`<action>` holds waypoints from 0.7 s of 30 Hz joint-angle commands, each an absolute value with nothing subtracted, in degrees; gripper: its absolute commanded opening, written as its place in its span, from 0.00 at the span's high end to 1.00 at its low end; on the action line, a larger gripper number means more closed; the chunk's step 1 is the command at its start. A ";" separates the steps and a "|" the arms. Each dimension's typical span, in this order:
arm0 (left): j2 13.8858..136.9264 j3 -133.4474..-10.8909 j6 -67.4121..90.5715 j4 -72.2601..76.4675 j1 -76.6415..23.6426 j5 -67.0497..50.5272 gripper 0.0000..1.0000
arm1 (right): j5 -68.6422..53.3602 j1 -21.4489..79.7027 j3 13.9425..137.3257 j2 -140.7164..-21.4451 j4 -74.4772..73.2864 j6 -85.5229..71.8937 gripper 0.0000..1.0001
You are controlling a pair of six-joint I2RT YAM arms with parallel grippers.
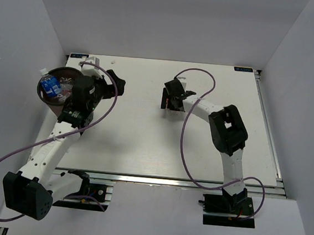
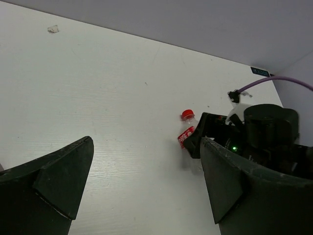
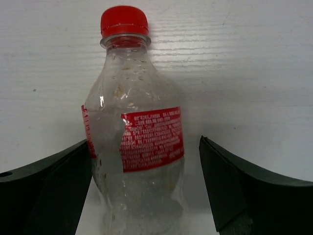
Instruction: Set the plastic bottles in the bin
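Observation:
A clear bottle with a red cap and red label lies on the white table between the fingers of my right gripper. The gripper is open, its left finger at the bottle's side and its right finger apart from it. The same bottle shows in the left wrist view. The dark brown bin stands at the far left with a blue-labelled bottle and other clear plastic inside. My left gripper is open and empty just right of the bin, and its wrist camera looks across the table.
White walls close in the table on the left, back and right. A metal rail runs along the front edge. Purple cables loop over the table from both arms. A small white scrap lies far off.

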State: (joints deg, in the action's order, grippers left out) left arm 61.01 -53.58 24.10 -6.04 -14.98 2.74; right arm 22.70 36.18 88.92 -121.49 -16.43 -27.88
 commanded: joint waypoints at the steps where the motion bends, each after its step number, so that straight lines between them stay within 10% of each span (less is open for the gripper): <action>1: 58.97 -53.17 24.70 -4.40 -15.03 3.16 0.02 | 20.13 35.60 91.49 -123.83 -15.21 -26.72 0.12; 9: 65.81 -55.37 27.51 -4.40 -15.12 -2.26 0.02 | 12.49 35.95 78.78 -110.62 -1.19 -20.49 0.61; 21: 77.60 -56.33 33.40 5.19 -22.14 -24.43 0.02 | -32.86 36.04 53.70 -87.37 19.15 -7.29 0.65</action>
State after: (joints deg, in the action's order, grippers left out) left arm 77.52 -53.74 31.86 2.63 -19.81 -17.78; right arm -19.46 35.77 55.86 -89.32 11.33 -10.61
